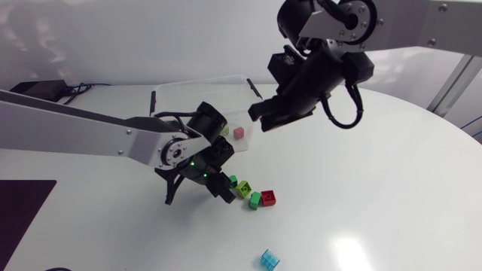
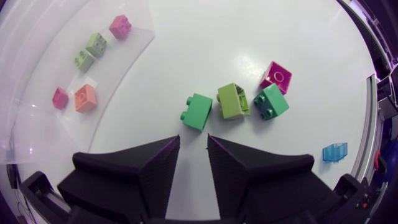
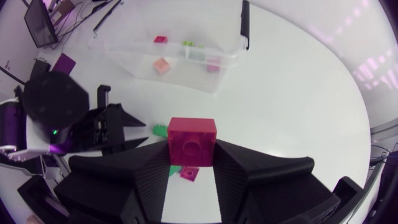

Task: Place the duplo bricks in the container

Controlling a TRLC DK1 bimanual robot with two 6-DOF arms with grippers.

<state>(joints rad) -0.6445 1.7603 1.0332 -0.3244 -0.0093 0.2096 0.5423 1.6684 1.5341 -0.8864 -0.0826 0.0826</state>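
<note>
Over the white table (image 1: 392, 173), left jaws gape, right jaws clasp a crimson brick (image 3: 192, 140).

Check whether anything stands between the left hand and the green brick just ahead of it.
Nothing visible does. The left hand is open, and only bare table lies between it and the green brick. The lime brick sits beside that brick, not in the path.

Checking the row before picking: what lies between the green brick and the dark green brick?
A lime brick, shown in the left wrist view.
</note>
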